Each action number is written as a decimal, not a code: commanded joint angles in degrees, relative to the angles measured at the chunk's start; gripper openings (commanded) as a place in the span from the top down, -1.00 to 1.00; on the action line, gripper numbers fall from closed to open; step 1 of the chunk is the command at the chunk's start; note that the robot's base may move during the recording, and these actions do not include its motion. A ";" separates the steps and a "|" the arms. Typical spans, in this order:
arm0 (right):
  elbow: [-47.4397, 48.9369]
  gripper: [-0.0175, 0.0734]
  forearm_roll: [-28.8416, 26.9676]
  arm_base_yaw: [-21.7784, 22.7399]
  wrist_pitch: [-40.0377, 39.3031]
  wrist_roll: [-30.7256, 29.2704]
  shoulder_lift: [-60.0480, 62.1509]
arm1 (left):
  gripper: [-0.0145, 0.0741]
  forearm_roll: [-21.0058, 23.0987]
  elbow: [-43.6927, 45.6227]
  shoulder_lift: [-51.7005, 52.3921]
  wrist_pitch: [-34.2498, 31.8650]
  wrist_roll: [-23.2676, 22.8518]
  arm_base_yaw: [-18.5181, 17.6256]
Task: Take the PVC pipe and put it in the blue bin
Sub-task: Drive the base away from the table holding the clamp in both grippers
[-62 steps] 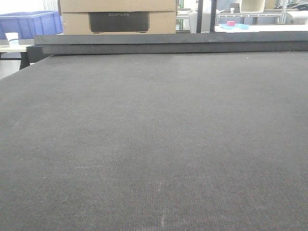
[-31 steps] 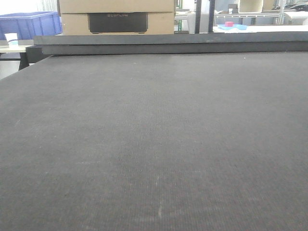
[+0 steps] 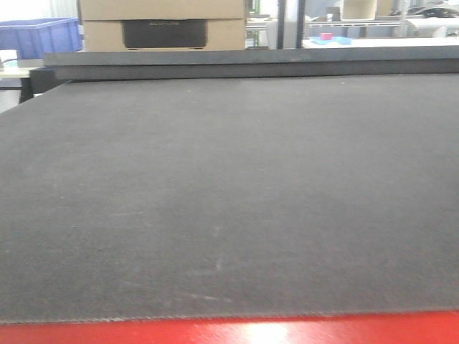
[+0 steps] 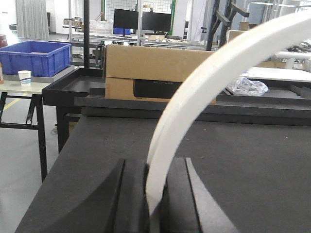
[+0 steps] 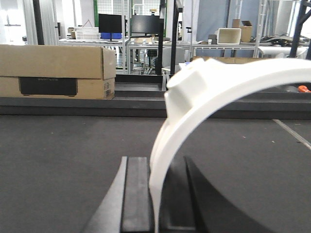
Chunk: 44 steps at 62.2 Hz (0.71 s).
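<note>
A white curved PVC pipe [image 4: 218, 73] arches up and to the right out of my left gripper [image 4: 155, 167], which is shut on its lower end. In the right wrist view a second white curved PVC pipe piece [image 5: 218, 85] with a raised boss on top is pinched in my right gripper [image 5: 158, 167], also shut. The blue bin [image 4: 34, 56] stands on a side table to the far left, beyond the black table's corner; it also shows as the blue bin [image 3: 39, 36] at the top left of the front view. Neither gripper appears in the front view.
A dark felt-covered table [image 3: 229, 179] fills the foreground, with a raised black ledge [image 3: 251, 63] along its far edge. A cardboard box [image 4: 155, 73] sits behind that ledge. A paper cup [image 4: 24, 76] stands by the bin. A red strip [image 3: 229, 331] lines the near edge.
The front view has drawn back and shifted: the far ledge and box slid left and up, and a red strip has come into sight along the bottom edge.
</note>
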<state>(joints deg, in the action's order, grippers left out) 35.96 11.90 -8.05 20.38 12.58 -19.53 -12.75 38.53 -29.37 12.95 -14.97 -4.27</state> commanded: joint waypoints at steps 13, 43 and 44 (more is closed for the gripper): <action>0.03 0.98 0.84 0.39 -0.98 0.00 0.28 | 0.92 -0.06 0.43 0.23 -1.53 -0.30 0.10; 0.03 0.98 0.84 0.39 -0.98 0.00 0.28 | 0.92 -0.06 0.43 0.23 -1.53 -0.30 0.10; 0.03 0.98 0.84 0.39 -0.98 0.00 0.28 | 0.92 -0.06 0.43 0.23 -1.53 -0.30 0.10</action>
<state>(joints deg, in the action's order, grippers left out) 35.96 12.01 -8.05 20.38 12.58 -19.53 -12.75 38.53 -29.37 12.95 -14.97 -4.27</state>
